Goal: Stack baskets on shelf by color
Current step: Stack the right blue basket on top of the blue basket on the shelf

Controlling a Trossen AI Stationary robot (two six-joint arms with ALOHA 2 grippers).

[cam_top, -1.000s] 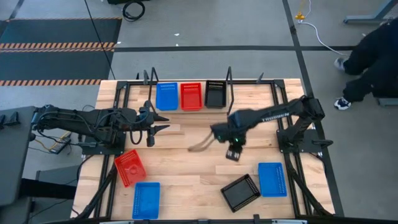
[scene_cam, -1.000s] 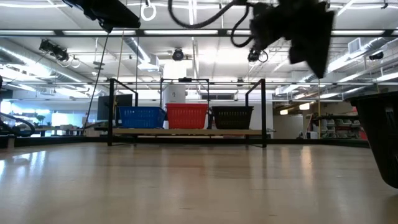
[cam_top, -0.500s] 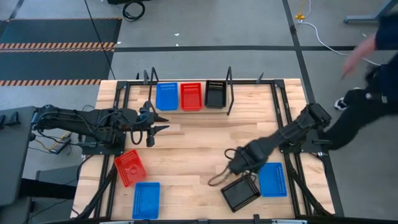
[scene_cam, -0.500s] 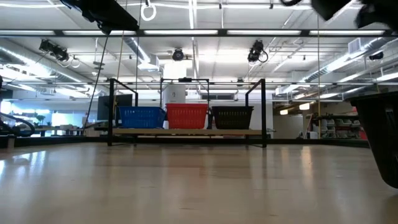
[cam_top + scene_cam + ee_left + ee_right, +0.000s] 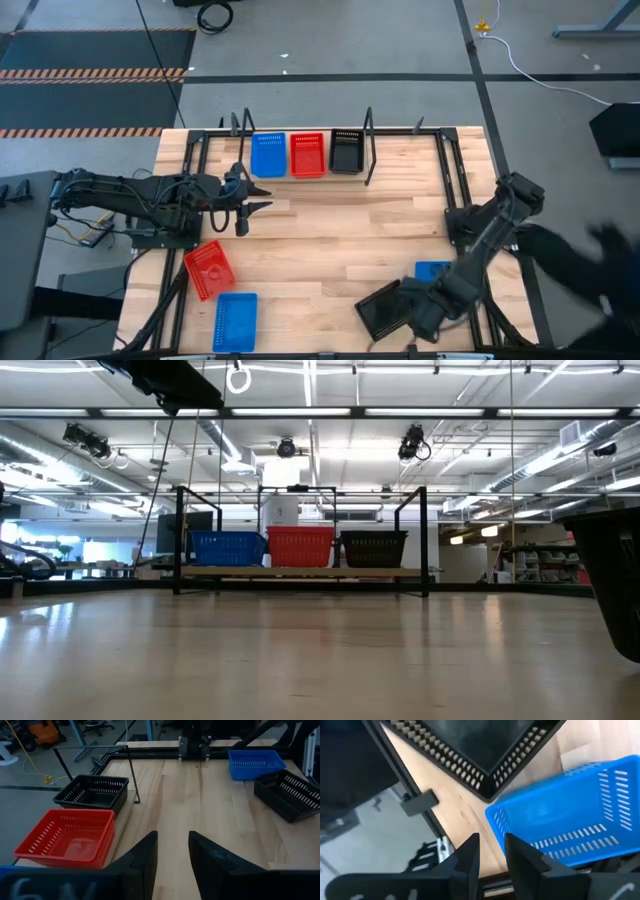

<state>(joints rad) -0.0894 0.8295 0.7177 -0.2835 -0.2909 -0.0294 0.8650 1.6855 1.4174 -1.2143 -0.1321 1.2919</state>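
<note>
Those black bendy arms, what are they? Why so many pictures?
They are two robot arms at a table. Each ends in a pinching tool. One picture looks down from above, one looks across the tabletop, two come from cameras on the wrists. On the shelf sit a blue basket, a red basket and a black basket. Loose on the table lie a second red basket, a second blue basket, a second black basket and a third blue basket. The left tool hovers near the shelf; the right tool hangs over the last two. Both are open, holding nothing.
</note>
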